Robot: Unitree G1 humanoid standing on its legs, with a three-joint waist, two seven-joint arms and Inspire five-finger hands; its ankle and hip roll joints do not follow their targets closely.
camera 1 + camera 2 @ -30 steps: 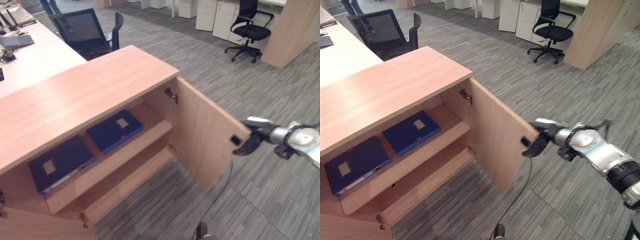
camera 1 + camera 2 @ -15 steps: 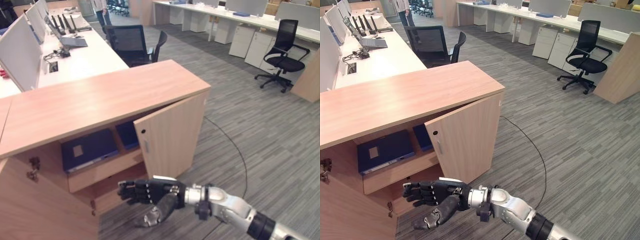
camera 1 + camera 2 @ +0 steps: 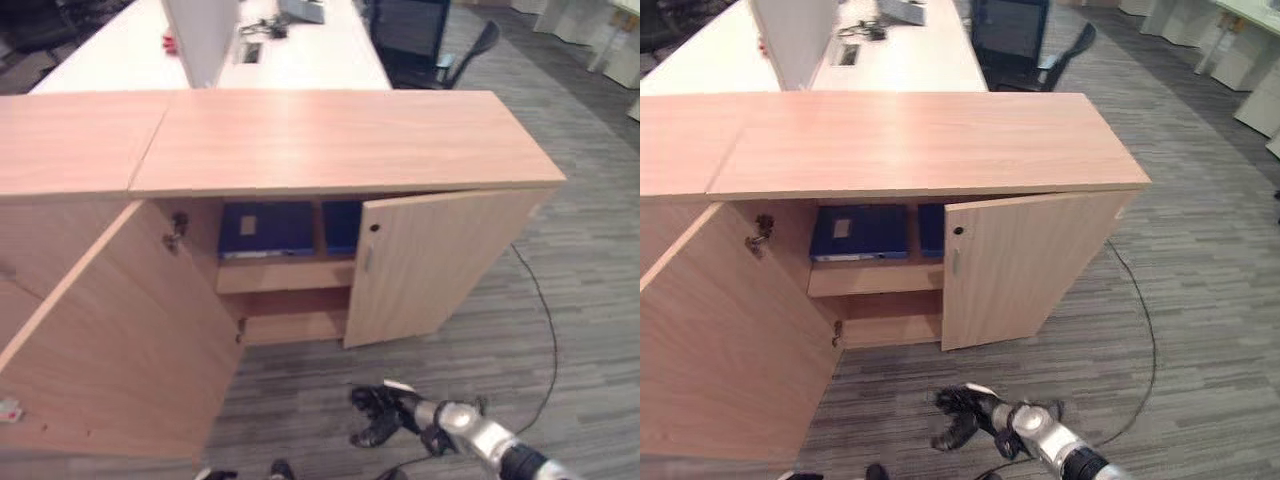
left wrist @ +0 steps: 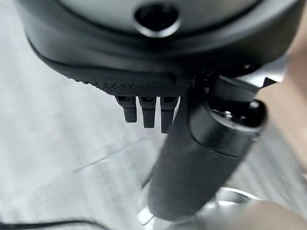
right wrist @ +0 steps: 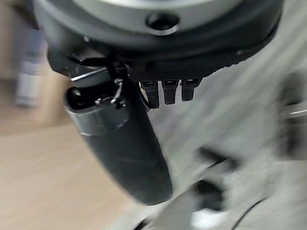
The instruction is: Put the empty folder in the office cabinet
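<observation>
Blue folders (image 3: 858, 232) lie flat on the cabinet (image 3: 920, 140) shelf; likely light, stiff, smooth, best pinched at a near edge. Right robot hand (image 3: 962, 415) hangs low, fingers loosely spread, empty.

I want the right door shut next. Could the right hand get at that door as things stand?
Probably yes. The right hand hangs low over the carpet, empty, just before the half-open right door, with nothing between them. It would need to rise to the door's face.

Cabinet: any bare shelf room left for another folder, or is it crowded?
The upper shelf is crowded: two blue folders fill what shows. The lower shelf looks bare, between the open left door and the half-shut right door.
</observation>
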